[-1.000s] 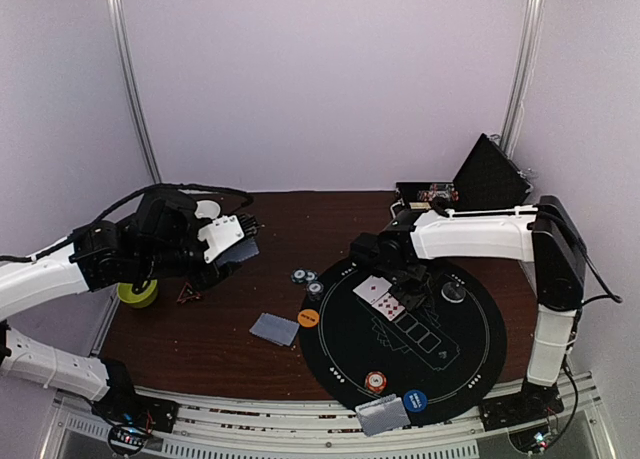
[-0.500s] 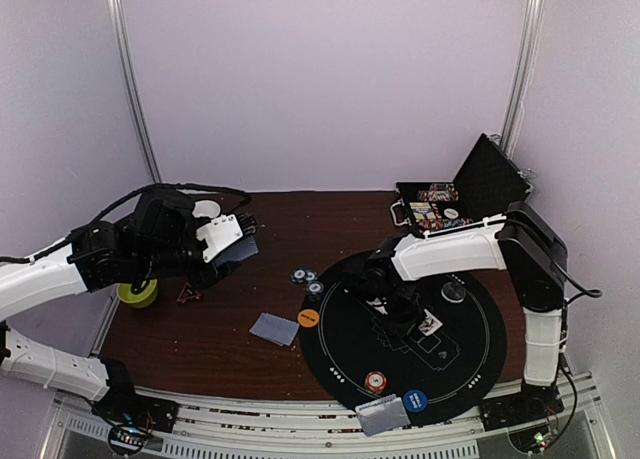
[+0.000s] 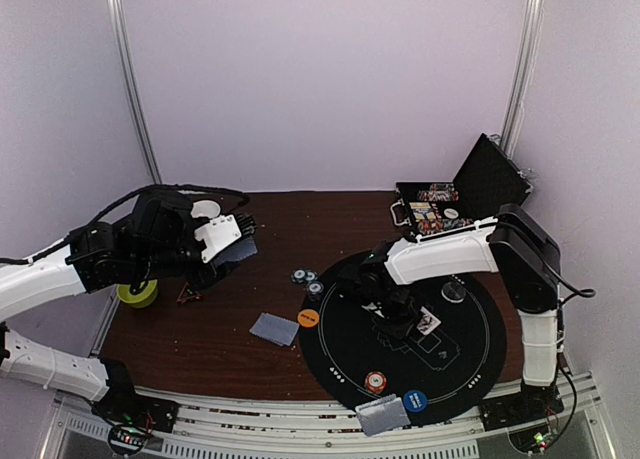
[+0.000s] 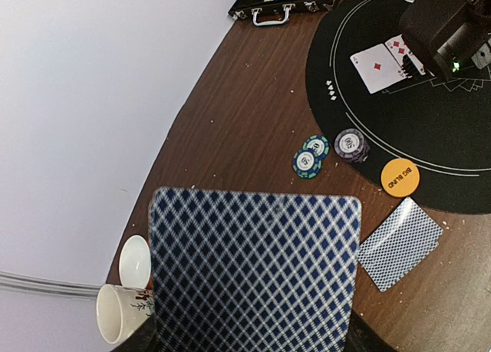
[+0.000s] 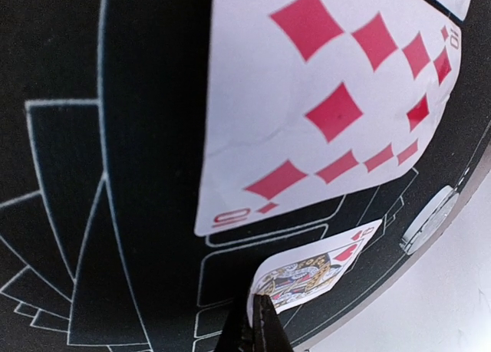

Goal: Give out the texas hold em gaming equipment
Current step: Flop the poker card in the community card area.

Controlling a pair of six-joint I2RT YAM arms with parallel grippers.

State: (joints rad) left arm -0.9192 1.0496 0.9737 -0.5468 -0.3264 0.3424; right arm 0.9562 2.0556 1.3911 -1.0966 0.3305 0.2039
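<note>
You are holding a blue-backed card clamped in the left tool above the table. The right tool is hovering fully closed over the black mat, a heart court card at its 1 o'clock, the ten of diamonds beyond.

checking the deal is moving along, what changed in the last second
The right gripper, shut, moved toward the near edge over the black mat as its elbow swung in; a face-up card now shows beside it. The left gripper holding its blue-backed card, the poker chips and the face-down card stayed put.
</note>
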